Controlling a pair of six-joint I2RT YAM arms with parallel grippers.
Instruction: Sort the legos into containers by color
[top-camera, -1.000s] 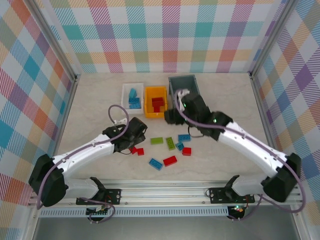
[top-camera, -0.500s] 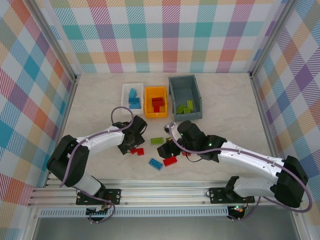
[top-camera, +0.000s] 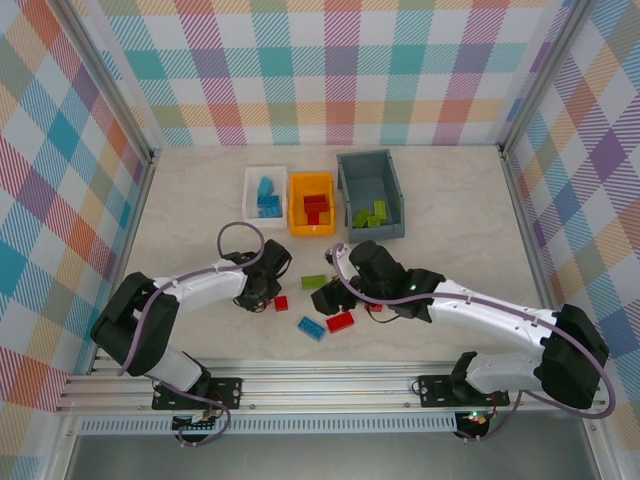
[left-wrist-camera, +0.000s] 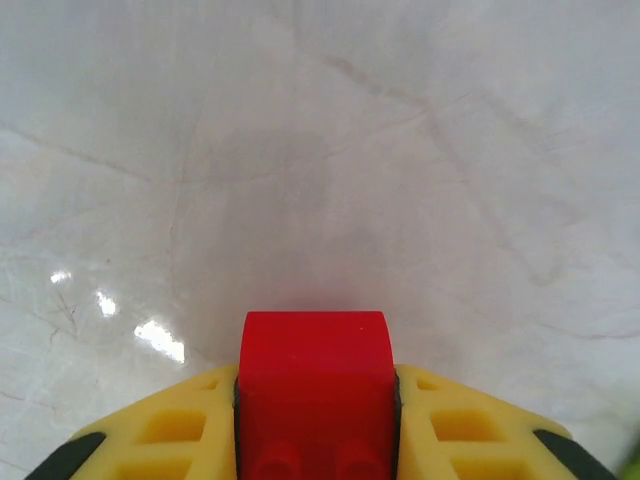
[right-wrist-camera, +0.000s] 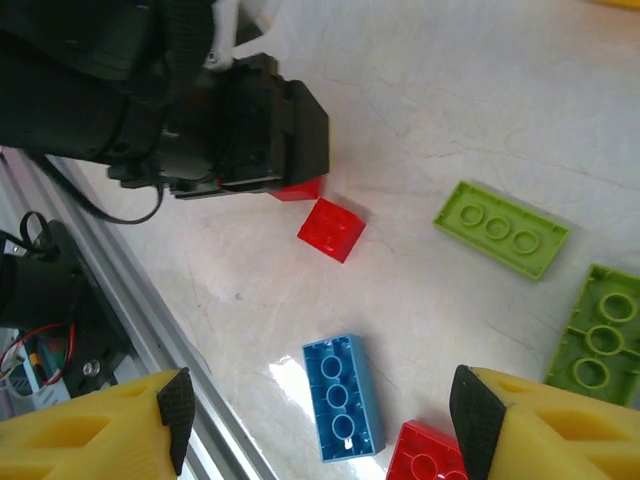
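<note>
My left end effector (left-wrist-camera: 316, 425) has just pinched in from a wide stance onto a red brick (left-wrist-camera: 313, 360). The brick now sits squarely between both fingers, down at the counter (left-wrist-camera: 320, 150) on the near left. A second red brick (top-camera: 281, 302) lies just beside it. I judge the gripped one ready to lift and carry far to the orange bin (top-camera: 294, 214). My right end effector (right-wrist-camera: 320, 405) has swung back from the grey bin (top-camera: 346, 190). It hangs wide and empty above a blue brick (right-wrist-camera: 343, 395) in the loose pile.
</note>
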